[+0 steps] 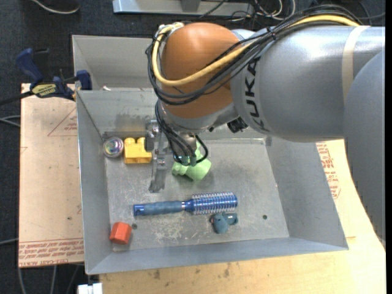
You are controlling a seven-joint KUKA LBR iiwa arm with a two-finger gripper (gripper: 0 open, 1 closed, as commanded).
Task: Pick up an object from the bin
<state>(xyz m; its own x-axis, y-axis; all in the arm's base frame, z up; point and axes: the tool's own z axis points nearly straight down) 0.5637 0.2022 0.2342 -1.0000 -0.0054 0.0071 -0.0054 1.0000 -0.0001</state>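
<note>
My gripper (pixel 157 184) hangs low in the middle of the bin, its tip just above the floor. A light green lumpy toy (pixel 195 169) lies right beside it on the right. To its left sits a yellow block (pixel 136 151), and left of that a small silver round can (pixel 113 147). Just below the gripper's tip lies a blue hairbrush (pixel 185 206), its handle pointing left.
A small grey-blue piece (pixel 224 222) lies under the brush head. An orange-red block (pixel 120 233) sits in the front left corner. The arm with its orange dome and cables covers the back middle of the bin.
</note>
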